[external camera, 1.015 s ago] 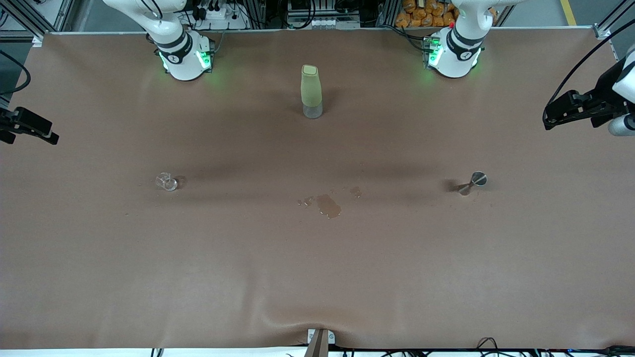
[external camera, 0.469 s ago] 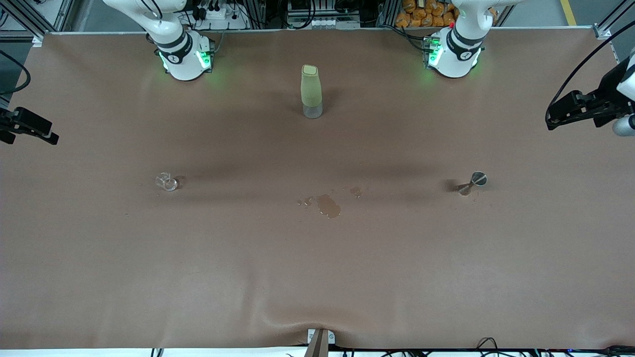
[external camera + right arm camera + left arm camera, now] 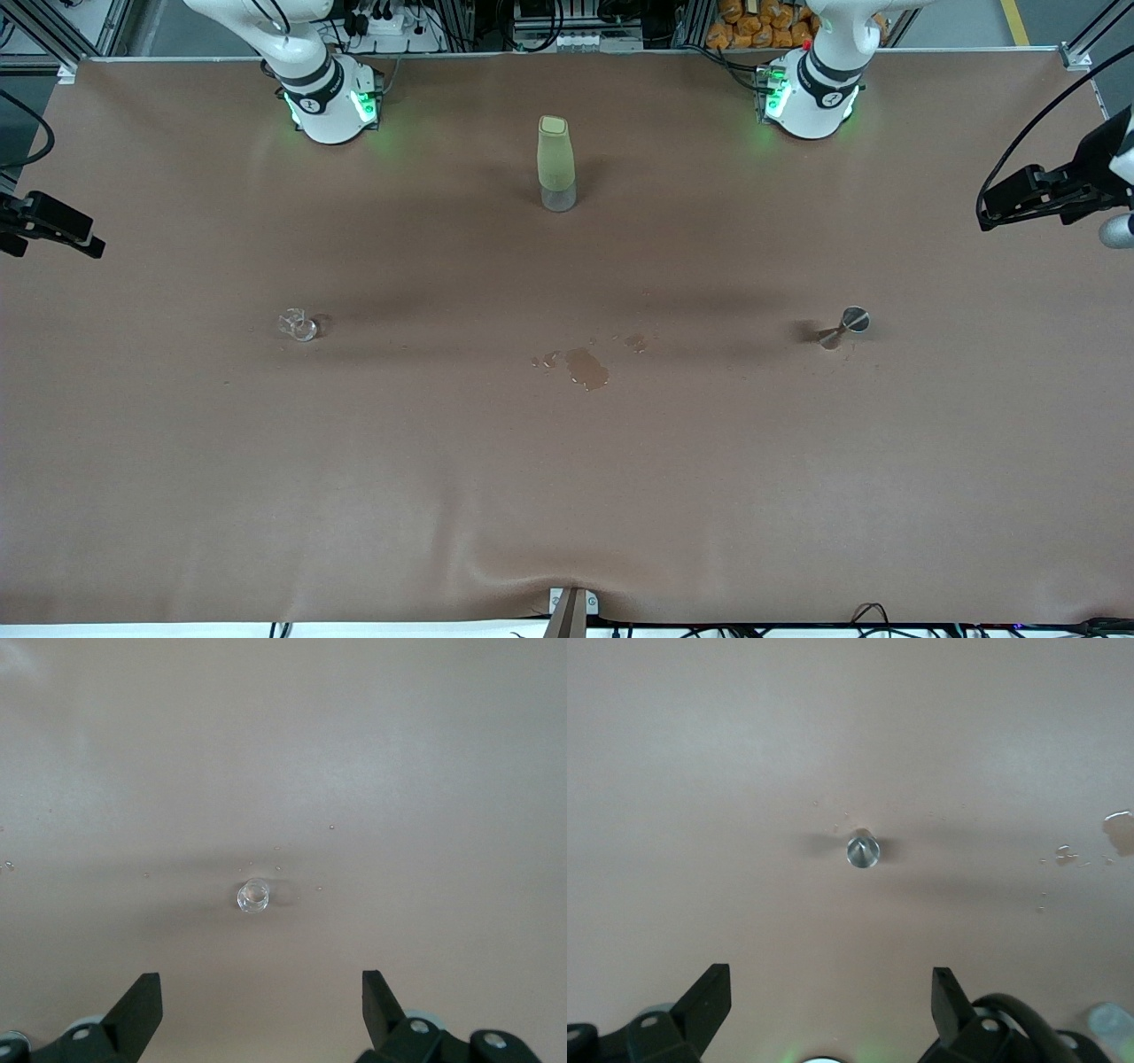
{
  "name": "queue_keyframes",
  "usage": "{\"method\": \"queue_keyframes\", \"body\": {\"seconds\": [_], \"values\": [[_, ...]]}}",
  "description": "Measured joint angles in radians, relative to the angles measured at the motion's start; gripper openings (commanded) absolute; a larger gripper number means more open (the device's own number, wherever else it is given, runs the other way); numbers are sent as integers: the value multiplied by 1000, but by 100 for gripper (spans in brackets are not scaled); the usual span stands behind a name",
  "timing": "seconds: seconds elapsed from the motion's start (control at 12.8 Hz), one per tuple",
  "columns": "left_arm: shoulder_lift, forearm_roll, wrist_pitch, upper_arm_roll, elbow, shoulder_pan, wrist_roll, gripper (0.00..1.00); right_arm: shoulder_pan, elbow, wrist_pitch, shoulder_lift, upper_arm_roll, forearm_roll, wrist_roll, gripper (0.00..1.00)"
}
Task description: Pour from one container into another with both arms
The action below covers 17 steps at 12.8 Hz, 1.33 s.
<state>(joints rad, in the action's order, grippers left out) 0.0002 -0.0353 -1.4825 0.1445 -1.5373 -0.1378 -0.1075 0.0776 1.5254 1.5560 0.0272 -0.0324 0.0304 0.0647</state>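
Risk: my left gripper (image 3: 824,992) and right gripper (image 3: 257,992), both wide open and empty, could topple the jigger (image 3: 862,850) or glass (image 3: 252,896).

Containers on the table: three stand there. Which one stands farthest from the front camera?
The tall green bottle, between the two arm bases. The small clear glass cup and the metal jigger both stand nearer the camera.

small clear glass cup (image 3: 252,896) on brown table (image 3: 425,771), jaws apart
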Motion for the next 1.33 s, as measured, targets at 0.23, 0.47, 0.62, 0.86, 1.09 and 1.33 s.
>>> {"method": "queue_keyframes", "body": {"seconds": [0.23,0.47,0.62,0.86,1.09,1.33], "values": [[0,-20,0,-2,-34,-26,11,100,0,0,-19,0,0,0,6,100],[0,-25,-5,-2,-66,-30,48,100,1,0,-64,-8,-2,0,69,100],[0,-47,-18,-2,-85,-53,149,100,10,5,-87,-27,-7,-3,173,100],[2,-137,-75,-4,-150,-173,418,100,51,57,-97,-74,-15,-5,442,100],[15,-264,-138,-8,-245,-296,693,100,91,170,-61,-136,-24,-5,775,100],[56,-374,-199,-8,-338,-379,936,100,93,292,-4,-182,-59,-6,1172,100]]}}
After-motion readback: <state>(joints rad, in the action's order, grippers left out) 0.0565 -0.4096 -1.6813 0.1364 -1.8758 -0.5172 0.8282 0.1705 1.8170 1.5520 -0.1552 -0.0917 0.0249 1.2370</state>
